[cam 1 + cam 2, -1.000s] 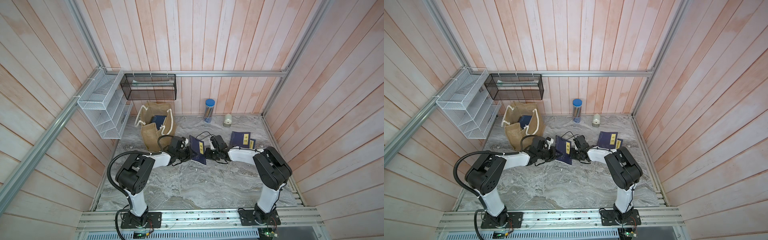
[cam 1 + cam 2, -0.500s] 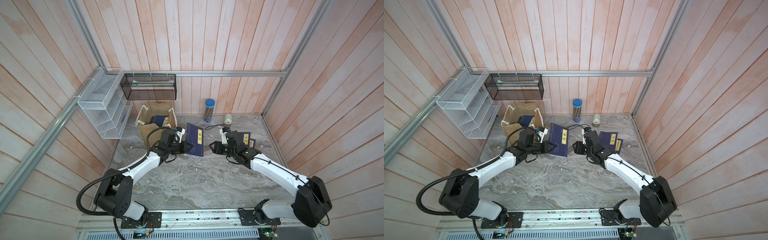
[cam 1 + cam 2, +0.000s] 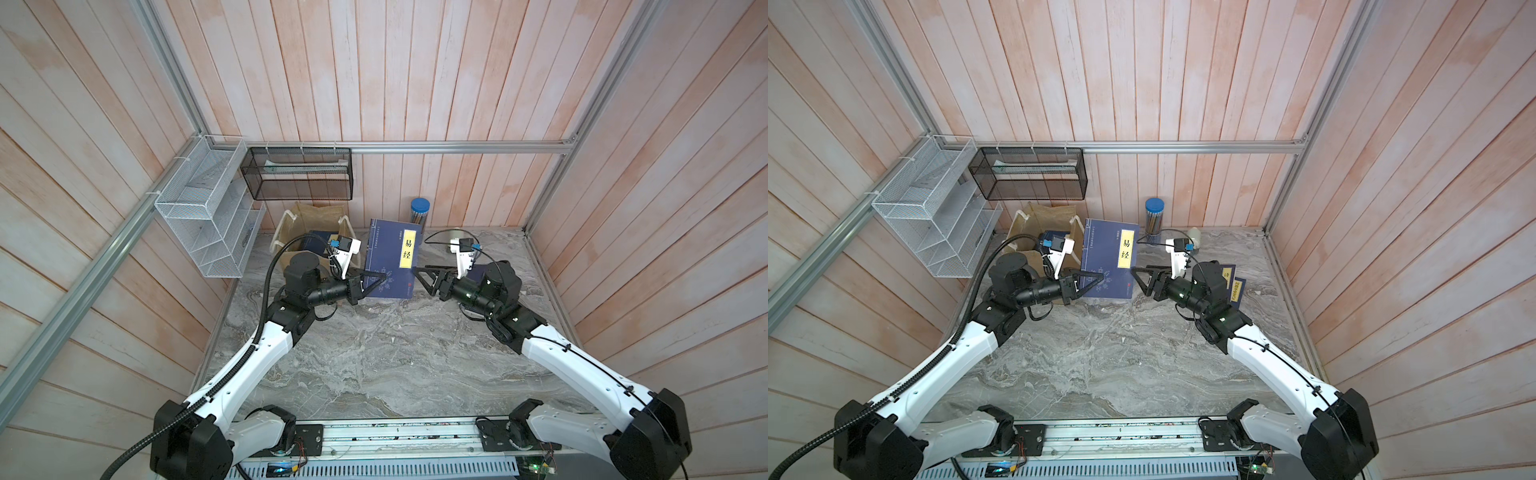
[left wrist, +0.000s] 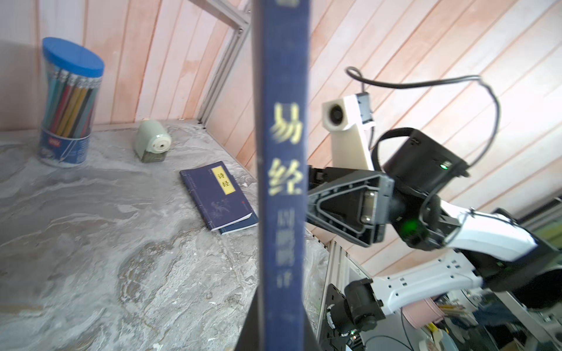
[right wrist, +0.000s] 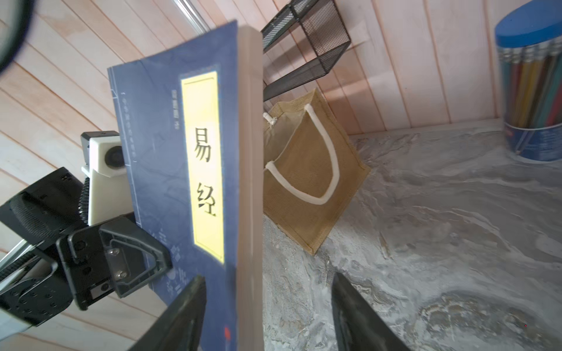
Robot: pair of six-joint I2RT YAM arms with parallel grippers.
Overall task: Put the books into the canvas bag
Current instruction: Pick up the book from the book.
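Observation:
A navy book with a yellow title label (image 3: 390, 257) (image 3: 1108, 257) hangs upright above the table, just right of the canvas bag (image 3: 316, 216) (image 3: 1050, 214) (image 5: 304, 182). My left gripper (image 3: 384, 277) (image 3: 1100, 277) (image 4: 281, 304) is shut on its lower spine edge (image 4: 282, 182). My right gripper (image 3: 419, 276) (image 3: 1136, 274) (image 5: 267, 276) stands open at the book's page edge (image 5: 249, 182), gripping nothing. Another navy book (image 3: 320, 237) sits inside the bag. Two more navy books (image 3: 1231, 282) (image 4: 219, 194) lie stacked on the table behind my right arm.
A blue-lidded pencil jar (image 3: 419, 212) (image 5: 532, 91) and a pale green sharpener (image 4: 152, 139) stand at the back wall. A white wire rack (image 3: 208, 224) and a black mesh basket (image 3: 297, 174) hang on the walls above the bag.
Both arms carried the book up and back, to beside the bag. The right gripper's jaws have opened and let go of the book; the left still holds it.

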